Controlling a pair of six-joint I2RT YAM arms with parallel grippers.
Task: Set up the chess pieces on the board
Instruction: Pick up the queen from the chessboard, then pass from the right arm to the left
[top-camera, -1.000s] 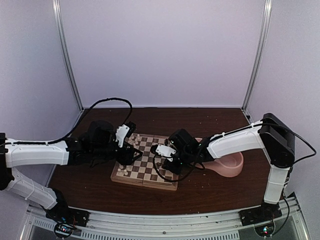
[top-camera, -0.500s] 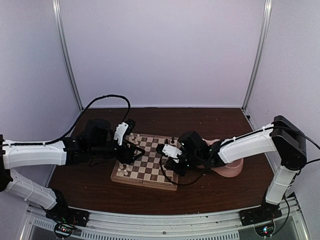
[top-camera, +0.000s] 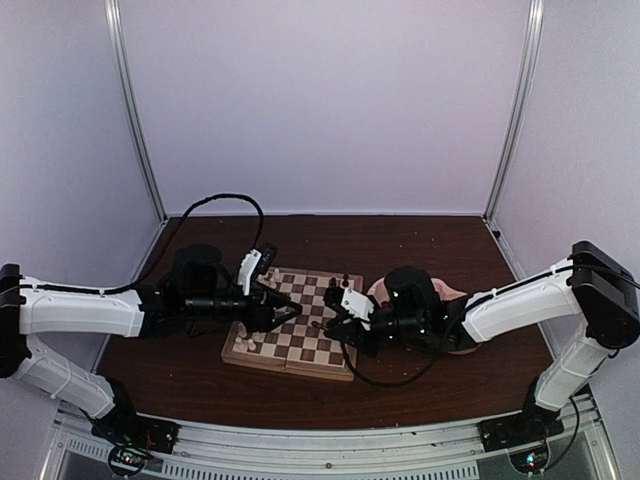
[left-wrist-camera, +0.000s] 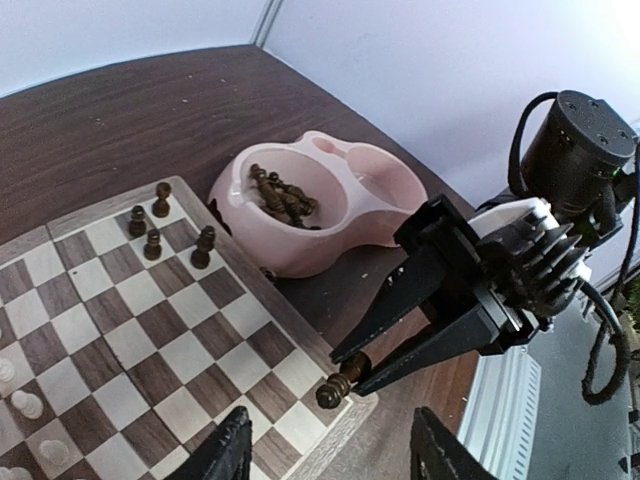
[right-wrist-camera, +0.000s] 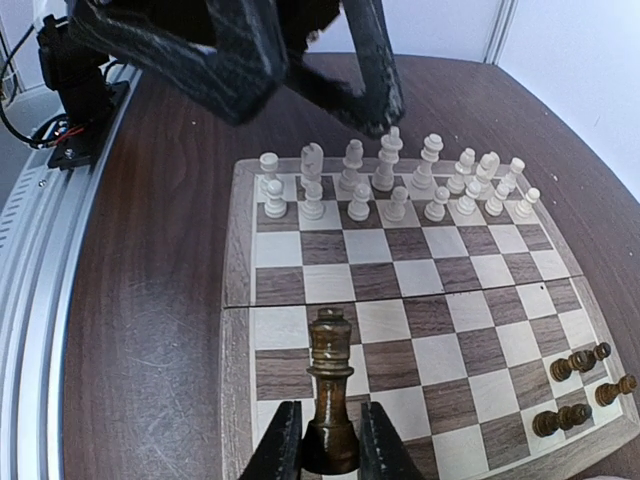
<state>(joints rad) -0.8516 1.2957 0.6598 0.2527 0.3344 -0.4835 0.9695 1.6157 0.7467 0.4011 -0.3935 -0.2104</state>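
Note:
The board (top-camera: 300, 352) lies between my two arms. Cream chess pieces (right-wrist-camera: 390, 180) stand in two rows along its left side. A few dark pawns (left-wrist-camera: 160, 225) stand near the far right corner. My right gripper (right-wrist-camera: 330, 450) is shut on the base of a tall dark chess piece (right-wrist-camera: 330, 385), held over the near right corner of the board (left-wrist-camera: 250, 340). In the left wrist view this piece (left-wrist-camera: 338, 385) sticks out sideways from the black fingers (left-wrist-camera: 400, 300). My left gripper (left-wrist-camera: 330, 465) hangs open over the board with nothing between its fingertips.
A pink double bowl (left-wrist-camera: 300, 255) stands on the dark table just right of the board, with several dark pieces (left-wrist-camera: 282, 197) in its nearer cup. My left gripper (top-camera: 288, 318) and right gripper (top-camera: 322, 325) are close together over the board.
My right arm has stretched out low and swung its body rightward, bringing the dark piece down to the board's near right corner. My left gripper has slid a little rightward over the board.

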